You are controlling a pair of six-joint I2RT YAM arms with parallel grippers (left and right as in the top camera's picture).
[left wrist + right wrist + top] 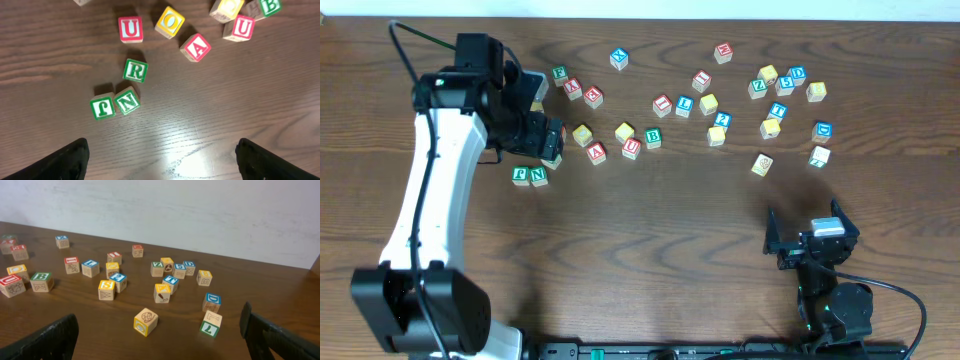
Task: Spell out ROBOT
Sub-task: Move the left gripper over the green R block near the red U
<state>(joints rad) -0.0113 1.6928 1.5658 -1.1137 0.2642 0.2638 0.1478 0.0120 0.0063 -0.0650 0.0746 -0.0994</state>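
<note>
In the left wrist view a green R block (pixel 135 70) lies just above a green J block (pixel 102 107) and a green N block (pixel 127 101). A yellow O block (pixel 169 22) (pixel 582 134) and a green B block (pixel 270 6) (pixel 653 138) lie further up. My left gripper (pixel 160 160) (pixel 545 135) is open and empty, hovering above the table near this cluster. My right gripper (pixel 160 335) (pixel 812 235) is open and empty, well above the table at the front right, apart from all blocks.
Two red U blocks (pixel 130 28) (pixel 242 27) and a red A block (pixel 195 47) lie near the O. Several more blocks are scattered across the back of the wooden table (pixel 680 230). A yellow picture block (pixel 145 321) and a green 7 block (pixel 210 324) lie ahead of the right gripper.
</note>
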